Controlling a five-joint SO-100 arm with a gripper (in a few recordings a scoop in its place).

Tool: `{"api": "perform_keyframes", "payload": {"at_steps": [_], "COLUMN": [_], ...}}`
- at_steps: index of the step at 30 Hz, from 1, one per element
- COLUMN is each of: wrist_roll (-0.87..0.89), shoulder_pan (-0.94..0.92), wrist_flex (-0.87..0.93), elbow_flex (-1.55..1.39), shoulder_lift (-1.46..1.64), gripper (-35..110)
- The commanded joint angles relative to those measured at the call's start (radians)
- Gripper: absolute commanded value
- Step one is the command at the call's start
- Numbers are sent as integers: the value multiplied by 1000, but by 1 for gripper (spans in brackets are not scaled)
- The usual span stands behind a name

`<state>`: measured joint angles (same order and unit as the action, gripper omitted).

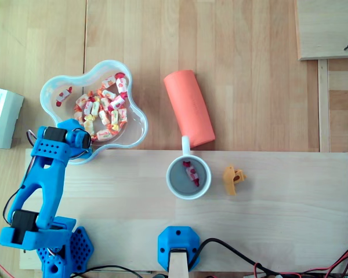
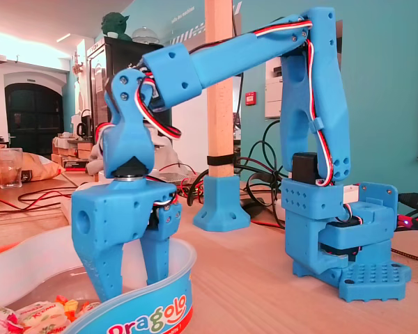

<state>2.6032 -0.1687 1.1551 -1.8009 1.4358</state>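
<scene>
- The candy bowl (image 2: 148, 312), a white wavy-rimmed dish with "Dragolo" lettering on its blue wall, is nearest in the fixed view. In the overhead view the bowl (image 1: 137, 124) lies at the upper left, its lower edge overlapping the pale wooden board (image 1: 278, 220).
- The wrapped candies (image 2: 36, 314) lie on the bowl's floor, below and to the left of the fingers in the fixed view. From above, the heap of candies (image 1: 104, 110) is up and to the right of the gripper, and the nearest one is just beside it. One lone candy (image 1: 64, 95) lies apart, near the bowl's far left lobe.
- The blue gripper (image 2: 132, 287) points straight down into the bowl. Its two fingers (image 2: 97, 268) are spread with a clear gap and nothing between them. Whether the tips touch a candy cannot be told. From above, the gripper (image 1: 86, 141) is over the bowl's lower left rim.
- The arm's base (image 2: 341, 240) stands on the board to the right.
- A wooden post (image 2: 219, 104) rises from a blue foot (image 1: 178, 246) behind it.
- Well apart from the gripper, a white cup (image 1: 169, 184) holds one candy (image 1: 191, 172).
- A small orange plastic piece (image 1: 234, 179) lies just right of the cup.
- A salmon-coloured roll (image 1: 189, 107) lies above the cup, touching its handle.
</scene>
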Motion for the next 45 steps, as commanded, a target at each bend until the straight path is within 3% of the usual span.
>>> {"api": "perform_keyframes", "payload": {"at_steps": [1,20,31,45], "wrist_roll": [11,9,9,9], "shoulder_pan": [-9,-9,-9,-9], "wrist_flex": [6,6,6,6], "elbow_flex": [25,25,21,21], "shoulder_lift": [28,28,26,25], "gripper": [20,20,4,10]}}
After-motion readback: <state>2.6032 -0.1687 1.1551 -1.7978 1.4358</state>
